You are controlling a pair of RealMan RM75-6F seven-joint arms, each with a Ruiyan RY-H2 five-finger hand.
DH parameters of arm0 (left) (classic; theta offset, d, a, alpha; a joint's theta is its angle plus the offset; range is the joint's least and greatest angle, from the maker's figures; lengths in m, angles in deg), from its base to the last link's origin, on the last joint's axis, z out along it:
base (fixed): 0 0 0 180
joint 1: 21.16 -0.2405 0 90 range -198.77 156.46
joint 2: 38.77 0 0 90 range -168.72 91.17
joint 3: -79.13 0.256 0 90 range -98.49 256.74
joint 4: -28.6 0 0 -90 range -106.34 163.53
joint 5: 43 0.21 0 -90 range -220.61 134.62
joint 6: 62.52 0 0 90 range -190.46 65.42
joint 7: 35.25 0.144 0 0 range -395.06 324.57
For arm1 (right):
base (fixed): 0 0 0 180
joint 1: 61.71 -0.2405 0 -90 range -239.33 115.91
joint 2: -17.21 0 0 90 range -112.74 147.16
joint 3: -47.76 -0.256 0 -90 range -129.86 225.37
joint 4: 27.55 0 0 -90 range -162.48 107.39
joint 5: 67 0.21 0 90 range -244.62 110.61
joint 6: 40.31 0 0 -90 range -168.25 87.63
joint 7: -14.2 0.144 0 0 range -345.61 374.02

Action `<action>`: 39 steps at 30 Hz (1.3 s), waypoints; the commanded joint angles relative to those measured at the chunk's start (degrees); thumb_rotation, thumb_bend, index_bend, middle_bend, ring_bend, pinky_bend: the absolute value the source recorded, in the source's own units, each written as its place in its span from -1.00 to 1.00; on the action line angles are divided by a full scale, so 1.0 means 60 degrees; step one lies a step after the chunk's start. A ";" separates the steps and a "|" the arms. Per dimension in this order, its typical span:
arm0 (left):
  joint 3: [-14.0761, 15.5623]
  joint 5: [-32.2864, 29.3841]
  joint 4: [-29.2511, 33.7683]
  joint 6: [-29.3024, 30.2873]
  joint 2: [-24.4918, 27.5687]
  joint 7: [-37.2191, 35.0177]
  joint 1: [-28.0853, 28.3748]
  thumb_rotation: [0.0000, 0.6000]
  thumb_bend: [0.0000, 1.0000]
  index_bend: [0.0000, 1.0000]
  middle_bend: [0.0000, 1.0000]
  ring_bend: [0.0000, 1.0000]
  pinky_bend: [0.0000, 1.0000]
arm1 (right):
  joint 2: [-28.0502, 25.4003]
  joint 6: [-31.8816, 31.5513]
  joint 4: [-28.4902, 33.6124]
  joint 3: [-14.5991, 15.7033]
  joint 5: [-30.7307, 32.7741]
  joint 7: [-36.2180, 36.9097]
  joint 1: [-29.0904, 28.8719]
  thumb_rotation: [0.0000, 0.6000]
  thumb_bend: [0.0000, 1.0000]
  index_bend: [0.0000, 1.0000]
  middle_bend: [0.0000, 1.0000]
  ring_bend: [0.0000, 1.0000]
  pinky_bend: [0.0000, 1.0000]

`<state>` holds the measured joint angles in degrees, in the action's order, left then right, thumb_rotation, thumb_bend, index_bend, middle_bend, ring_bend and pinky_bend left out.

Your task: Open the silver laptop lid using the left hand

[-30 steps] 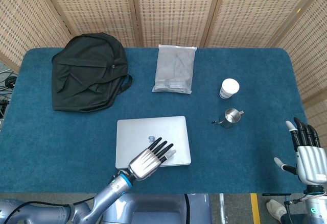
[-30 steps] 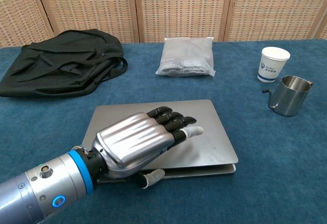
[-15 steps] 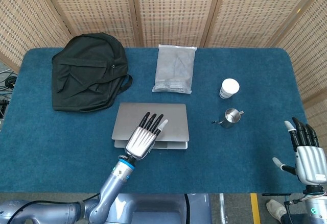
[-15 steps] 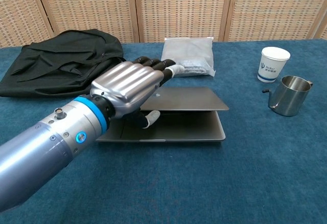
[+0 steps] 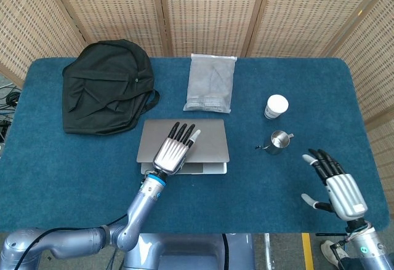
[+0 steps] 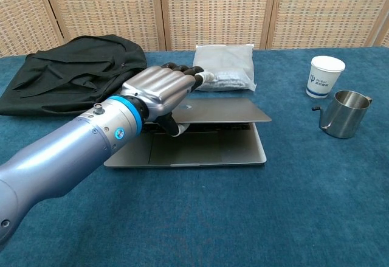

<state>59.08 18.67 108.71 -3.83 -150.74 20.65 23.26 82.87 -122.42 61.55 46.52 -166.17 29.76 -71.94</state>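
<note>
Chest view: left hand (image 6: 159, 90) grips laptop lid (image 6: 222, 111); right hand (image 5: 337, 184) out of view; backpack (image 6: 73, 72) nearby.

We see matt silver metal on the laptop (image 5: 206, 138), blue napped cloth over the counter (image 5: 74, 178), shiny steel on the jug (image 5: 278, 141), brushed metal plating the left hand (image 5: 172, 150).

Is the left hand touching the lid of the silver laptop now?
Touching. In the chest view the left hand lies over the raised lid, its thumb tucked under the front edge; no gap shows.
</note>
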 commanded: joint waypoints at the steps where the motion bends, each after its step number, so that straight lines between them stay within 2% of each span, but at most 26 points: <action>1: -0.0048 -0.0072 -0.0058 0.0051 -0.0006 -0.0136 0.0153 1.00 -0.10 -1.00 -1.00 -1.00 -1.00 | 0.0217 0.0928 -0.0345 0.0219 -0.0339 0.0613 -0.0760 1.00 -0.10 -0.63 -0.70 -0.90 -0.61; 4: -0.0027 -0.0105 0.0117 0.0161 0.0155 -0.0288 0.0216 1.00 -0.10 -1.00 -1.00 -1.00 -1.00 | 0.0479 0.1622 -0.0483 0.0153 -0.0094 0.0647 -0.1187 1.00 0.18 -0.59 -0.68 -0.87 -0.60; 9: 0.0100 -0.0069 0.0485 0.0352 0.0564 -0.0440 0.0222 1.00 -0.10 -1.00 -1.00 -1.00 -1.00 | 0.0860 0.2720 -0.0437 -0.0046 0.0534 0.0420 -0.1789 1.00 0.49 -0.58 -0.68 -0.86 -0.60; 14: 0.0203 -0.0059 0.0656 0.0450 0.0826 -0.0508 0.0205 1.00 -0.10 -1.00 -1.00 -1.00 -1.00 | 0.1159 0.3130 -0.0381 -0.0139 0.0794 -0.0044 -0.2044 1.00 0.69 -0.57 -0.67 -0.85 -0.60; 18: 0.0365 -0.0034 0.0858 0.0589 0.1229 -0.0560 0.0165 1.00 -0.10 -1.00 -1.00 -1.00 -1.00 | 0.1751 0.3616 -0.0291 -0.0140 0.1088 -0.0714 -0.2313 1.00 0.81 -0.57 -0.66 -0.85 -0.60; 20: 0.0405 -0.0016 0.0931 0.0631 0.1364 -0.0639 0.0172 1.00 -0.10 -1.00 -1.00 -1.00 -1.00 | 0.1988 0.3772 -0.0288 -0.0124 0.1160 -0.0963 -0.2422 1.00 0.94 -0.57 -0.66 -0.85 -0.60; 23: 0.0462 0.0049 0.0953 0.0699 0.1495 -0.0838 0.0202 1.00 -0.10 -1.00 -1.00 -1.00 -1.00 | 0.2385 0.3940 -0.0313 -0.0174 0.1357 -0.1230 -0.2568 1.00 1.00 -0.57 -0.66 -0.85 -0.60; 29: 0.0607 0.0079 0.0839 0.0682 0.1591 -0.1306 0.0241 1.00 -0.09 -1.00 -1.00 -1.00 -1.00 | 0.3055 0.4126 -0.0304 -0.0406 0.1845 -0.1275 -0.2803 1.00 1.00 -0.57 -0.64 -0.85 -0.60; 36: 0.0713 0.0087 0.0783 0.0685 0.1630 -0.1607 0.0356 1.00 -0.08 -1.00 -1.00 -1.00 -1.00 | 0.3598 0.4329 -0.0232 -0.0627 0.2411 -0.2027 -0.3068 1.00 1.00 -0.57 -0.64 -0.85 -0.60; 39: 0.0744 0.0128 0.0852 0.0661 0.1798 -0.1852 0.0356 1.00 -0.07 -1.00 -1.00 -1.00 -1.00 | 0.3934 0.4777 -0.0076 -0.0662 0.2865 -0.2109 -0.3257 1.00 1.00 -0.57 -0.64 -0.85 -0.60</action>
<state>63.43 19.31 113.65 0.19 -140.34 10.00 25.39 105.19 -95.44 60.46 42.84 -150.63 16.97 -90.65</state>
